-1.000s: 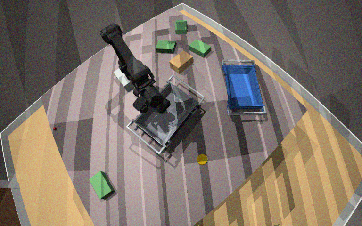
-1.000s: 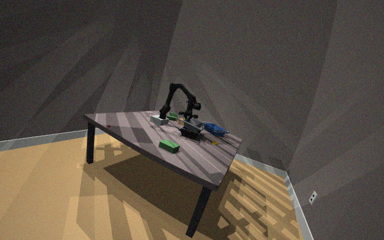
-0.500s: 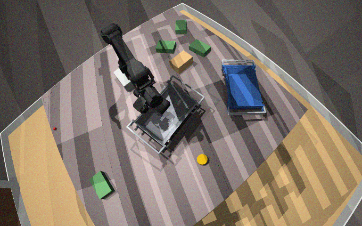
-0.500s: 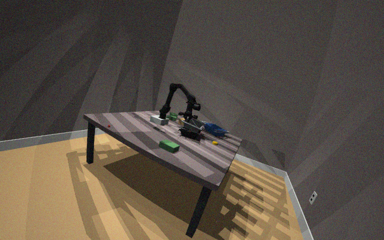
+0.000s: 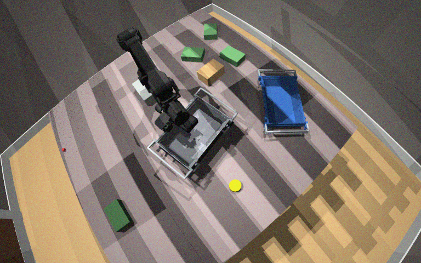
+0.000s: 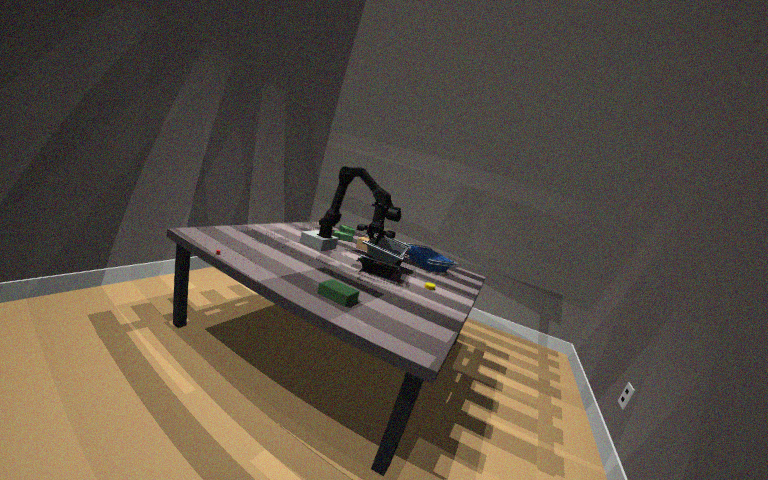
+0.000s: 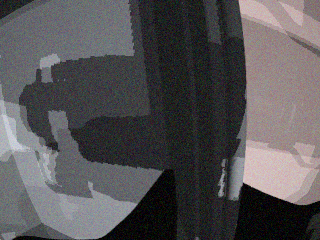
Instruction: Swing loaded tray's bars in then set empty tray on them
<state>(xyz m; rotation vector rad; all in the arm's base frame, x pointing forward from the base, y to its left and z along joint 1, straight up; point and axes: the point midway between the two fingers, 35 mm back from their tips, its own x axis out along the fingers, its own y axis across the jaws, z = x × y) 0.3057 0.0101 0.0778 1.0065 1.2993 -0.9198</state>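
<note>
while the tool (image 5: 170, 123) (image 6: 376, 235) (image 7: 186, 175) grips the empty grey tray (image 5: 186, 156) (image 6: 386, 253) (image 7: 90, 30), the blue tray (image 5: 283, 102) (image 6: 428, 259) sits apart.

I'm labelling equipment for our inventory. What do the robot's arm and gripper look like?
The arm is matte black, with slim links and chunky rounded joints. The gripper is black too, with a bulky, dark body. I see no sleeve or loose cable, and no markings are legible.

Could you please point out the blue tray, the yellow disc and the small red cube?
Blue tray (image 5: 282, 102) (image 6: 425, 259): top, its bare floor; exterior, its blue body.
Yellow disc (image 5: 235, 185) (image 6: 430, 286): top and exterior, its middle.
Red cube (image 5: 63, 149) (image 6: 218, 252): top and exterior, its middle.
</note>
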